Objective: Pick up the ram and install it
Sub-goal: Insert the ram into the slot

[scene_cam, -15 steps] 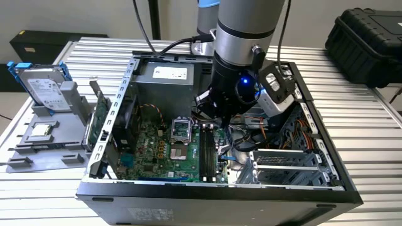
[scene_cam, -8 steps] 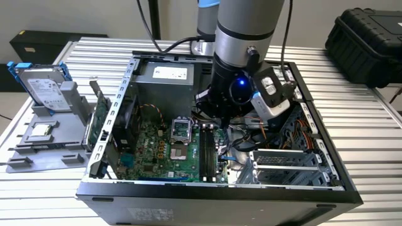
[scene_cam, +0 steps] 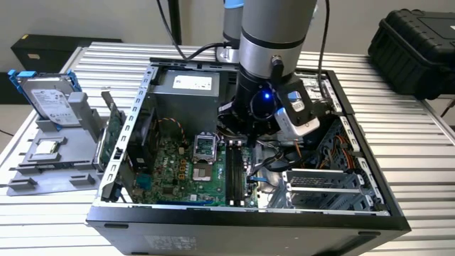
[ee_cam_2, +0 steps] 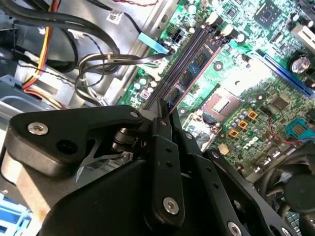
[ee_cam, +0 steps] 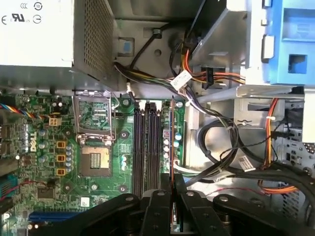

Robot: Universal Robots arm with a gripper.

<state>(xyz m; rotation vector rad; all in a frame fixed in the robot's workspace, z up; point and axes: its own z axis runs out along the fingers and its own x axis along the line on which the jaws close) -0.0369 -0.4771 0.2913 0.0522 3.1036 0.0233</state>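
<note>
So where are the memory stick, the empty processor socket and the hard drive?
Dark green RAM stick (ee_cam_2: 189, 78), second wrist view, chip face.
Empty silver processor socket (ee_cam: 92, 161), first wrist view, centre.
Silver hard drive (scene_cam: 51, 98), exterior view, label.

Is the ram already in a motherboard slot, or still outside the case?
In the case, standing on edge at a slot beside the empty ones. The ram is between the gripper fingers; whether it is fully seated cannot be told.

A robotics lab or test workshop.

An open computer case (scene_cam: 245, 213) lies on its side on a ribbed metal bench (scene_cam: 419, 165), its green circuit board (scene_cam: 192, 176) bare, with a robot arm (scene_cam: 274, 32) reaching into it. By the bench's edge at the exterior view's left, a hard drive (scene_cam: 50, 98) stands in a grey holder (scene_cam: 50, 160). A black equipment case (scene_cam: 416, 48) sits past the far corner.
</note>
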